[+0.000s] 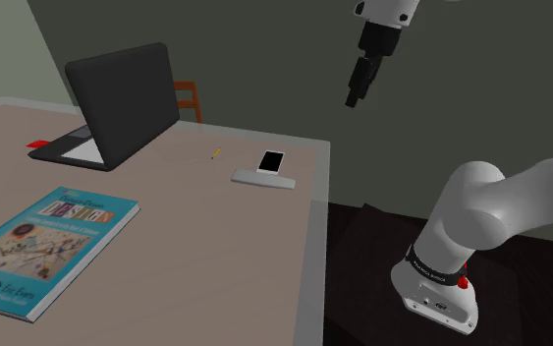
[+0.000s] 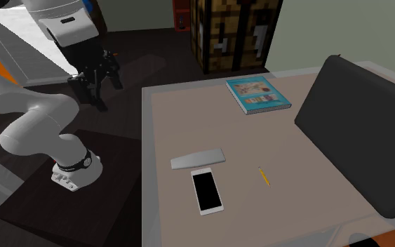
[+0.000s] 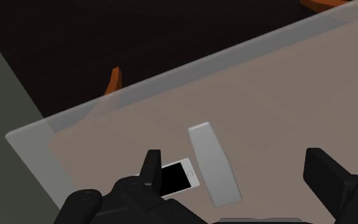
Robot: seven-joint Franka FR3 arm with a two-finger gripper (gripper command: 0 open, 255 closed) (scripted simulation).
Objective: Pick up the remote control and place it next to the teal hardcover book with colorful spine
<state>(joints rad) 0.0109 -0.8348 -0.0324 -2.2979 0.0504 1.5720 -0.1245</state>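
Right, a pale brown tabletop (image 1: 195,216) with a grey rim, a dim grey-green wall behind it, dark floor below. The remote control (image 1: 263,178), a flat grey slab, lies near the edge closest to the stand, long axis crosswise to that edge; a phone (image 1: 271,160) sits just beside it at right angles. The teal book (image 1: 53,246) lies well apart across the tabletop. The tool (image 1: 359,84) hangs high, fingers wide apart, nothing in them. The shoulder view catches a wooden chair (image 1: 188,98) behind the laptop (image 1: 122,103); the second exterior view has a brown patterned cabinet (image 2: 236,35)
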